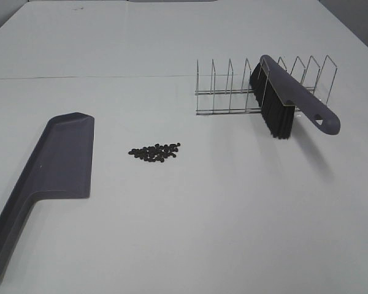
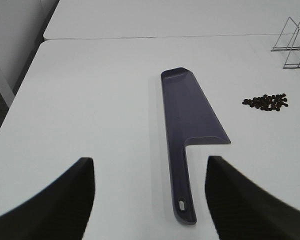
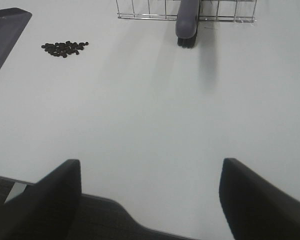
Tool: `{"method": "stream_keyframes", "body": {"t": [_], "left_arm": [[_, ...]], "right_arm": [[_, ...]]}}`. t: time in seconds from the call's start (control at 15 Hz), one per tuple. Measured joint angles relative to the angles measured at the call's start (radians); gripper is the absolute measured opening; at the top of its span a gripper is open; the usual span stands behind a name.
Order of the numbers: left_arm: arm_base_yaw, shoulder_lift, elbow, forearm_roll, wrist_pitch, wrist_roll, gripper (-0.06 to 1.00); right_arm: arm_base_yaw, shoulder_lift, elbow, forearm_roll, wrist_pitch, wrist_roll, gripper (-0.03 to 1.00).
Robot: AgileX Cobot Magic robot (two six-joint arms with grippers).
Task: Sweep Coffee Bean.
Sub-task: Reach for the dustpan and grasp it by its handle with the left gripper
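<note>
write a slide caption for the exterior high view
Loose coffee beans lie between a dustpan and a brush leaning on a wire rack.

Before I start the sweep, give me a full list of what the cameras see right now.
coffee bean: one loose cluster of many beans, dark brown-black, on the table between dustpan and rack.
dustpan: one, grey-purple, flat on the table's left side, handle toward the near edge, apart from the beans.
brush: one, purple back with black bristles, propped in the rack, bristles down.
wire rack: one, silver metal, far right of the table.
table: one, white, under everything.
left gripper: one, black, open, empty, facing the dustpan.
right gripper: one, black, open, empty, over the table's near edge.
</note>
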Motion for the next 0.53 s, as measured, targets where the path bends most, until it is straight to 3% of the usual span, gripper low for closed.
{"method": "stream_keyframes", "body": {"t": [0.33, 0.4, 0.47, 0.53], "left_arm": [[0.000, 0.000, 0.000, 0.000, 0.000, -0.001, 0.60], [0.000, 0.000, 0.000, 0.000, 0.000, -0.001, 0.69], [0.000, 0.000, 0.000, 0.000, 0.000, -0.001, 0.69], [0.000, 0.000, 0.000, 0.000, 0.000, -0.001, 0.77]], "right_arm": [[0.000, 0.000, 0.000, 0.000, 0.000, 0.000, 0.68], [0.000, 0.000, 0.000, 0.002, 0.000, 0.000, 0.68], [0.000, 0.000, 0.000, 0.002, 0.000, 0.000, 0.68], [0.000, 0.000, 0.000, 0.002, 0.000, 0.000, 0.68]]}}
